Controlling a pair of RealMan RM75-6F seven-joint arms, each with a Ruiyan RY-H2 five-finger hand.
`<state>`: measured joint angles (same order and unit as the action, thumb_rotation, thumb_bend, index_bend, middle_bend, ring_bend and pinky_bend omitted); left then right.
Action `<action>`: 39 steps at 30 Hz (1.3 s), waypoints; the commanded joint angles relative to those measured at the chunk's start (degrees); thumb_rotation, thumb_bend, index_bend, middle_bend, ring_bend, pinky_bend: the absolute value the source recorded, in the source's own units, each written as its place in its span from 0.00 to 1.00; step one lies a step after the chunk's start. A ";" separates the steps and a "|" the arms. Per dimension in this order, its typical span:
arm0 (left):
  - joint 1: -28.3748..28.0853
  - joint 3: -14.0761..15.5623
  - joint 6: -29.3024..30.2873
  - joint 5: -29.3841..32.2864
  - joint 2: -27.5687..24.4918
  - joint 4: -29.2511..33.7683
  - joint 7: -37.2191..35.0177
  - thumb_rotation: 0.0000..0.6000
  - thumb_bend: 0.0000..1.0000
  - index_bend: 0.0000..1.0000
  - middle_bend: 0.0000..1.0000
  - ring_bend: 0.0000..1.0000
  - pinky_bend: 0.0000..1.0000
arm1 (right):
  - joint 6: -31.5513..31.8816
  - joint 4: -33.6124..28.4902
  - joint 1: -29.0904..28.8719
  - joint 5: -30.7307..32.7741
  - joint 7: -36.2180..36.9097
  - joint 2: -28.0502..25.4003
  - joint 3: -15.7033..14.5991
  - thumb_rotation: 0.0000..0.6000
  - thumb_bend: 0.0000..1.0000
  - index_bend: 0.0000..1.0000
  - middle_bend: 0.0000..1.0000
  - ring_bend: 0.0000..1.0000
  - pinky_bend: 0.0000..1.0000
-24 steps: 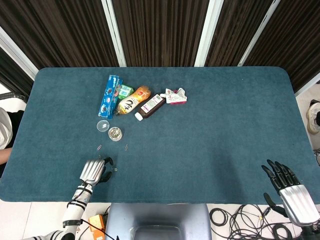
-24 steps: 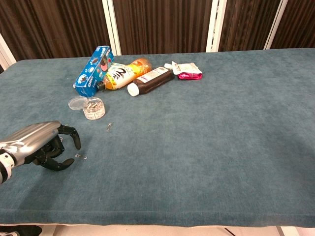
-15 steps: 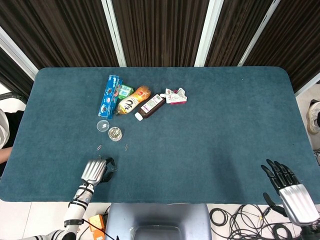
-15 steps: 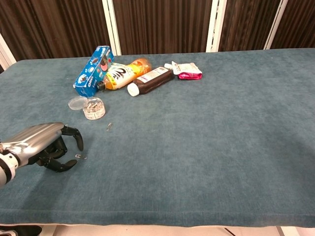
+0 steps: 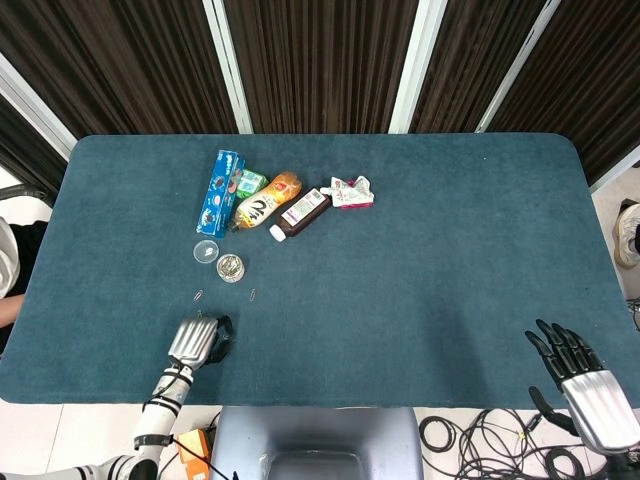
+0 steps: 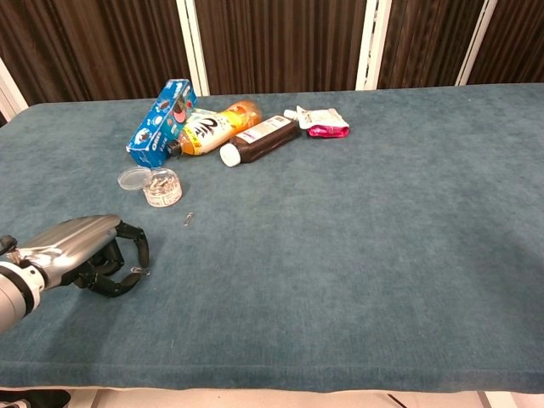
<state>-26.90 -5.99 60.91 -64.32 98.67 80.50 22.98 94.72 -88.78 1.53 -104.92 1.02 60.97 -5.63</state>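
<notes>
Fingers of left hand [image 6: 89, 252] curl over paper clip [image 6: 138, 271].

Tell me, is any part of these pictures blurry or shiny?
Head view: sharp overall, even light, with a soft darker patch on the table near the right hand. Chest view: the silver left hand shows bright glare on its back; the paper clip is tiny but clear.
</notes>
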 commanded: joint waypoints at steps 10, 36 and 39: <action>-0.23 0.47 0.17 -0.01 -0.39 0.45 0.30 1.00 0.38 0.59 1.00 1.00 1.00 | 0.09 0.11 0.11 0.12 -0.02 0.10 0.03 1.00 0.32 0.00 0.00 0.00 0.13; 1.28 -0.59 5.83 -0.15 -6.77 3.47 2.78 1.00 0.43 0.69 1.00 1.00 1.00 | 2.53 0.82 0.98 0.01 1.79 -0.13 0.27 1.00 0.32 0.00 0.00 0.00 0.13; 0.98 -2.59 6.51 0.22 -7.72 3.10 1.39 1.00 0.44 0.69 1.00 1.00 1.00 | 3.12 1.22 1.21 0.02 2.11 0.01 0.39 1.00 0.32 0.00 0.00 0.00 0.13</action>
<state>-25.82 -7.47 67.10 -64.30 91.57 83.72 25.12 97.79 -87.61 2.70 -104.91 3.08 60.94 -5.28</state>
